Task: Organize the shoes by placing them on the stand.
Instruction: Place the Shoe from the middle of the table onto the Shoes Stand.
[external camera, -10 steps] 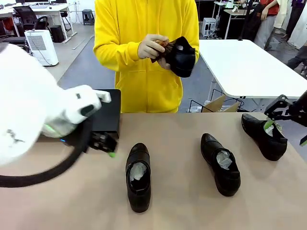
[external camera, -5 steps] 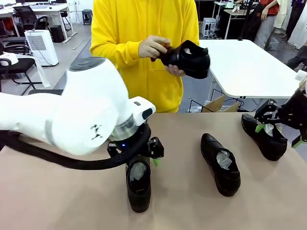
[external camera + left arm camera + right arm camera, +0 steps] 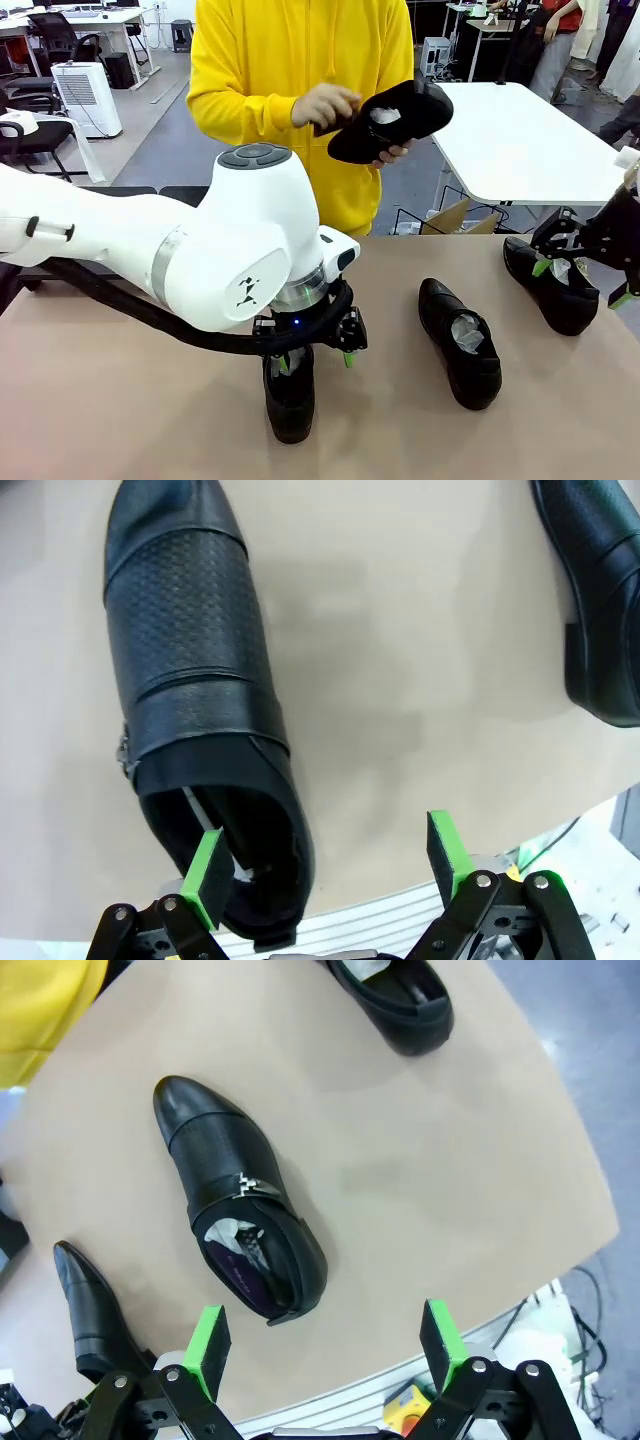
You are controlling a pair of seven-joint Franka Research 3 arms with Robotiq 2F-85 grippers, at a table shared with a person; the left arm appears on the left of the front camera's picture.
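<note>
Left gripper (image 3: 315,356) has swung in; now spread wide and empty over the heel of the glossy black leather dress shoe (image 3: 290,405) left of the middle shoe (image 3: 462,345). Right gripper (image 3: 580,282), equally spread and empty, stays high above the right-hand shoe (image 3: 562,310). Pick-up looks imminent; nothing lifted yet.

Front camera faces across table (image 3: 120,400) toward person (image 3: 300,100); left wrist close above a shoe (image 3: 190,680); right wrist higher, looking down; all share that table.

Black perforated shoe (image 3: 190,650), tan table (image 3: 400,630), yellow hoodie (image 3: 290,60), green pads (image 3: 210,875)
</note>
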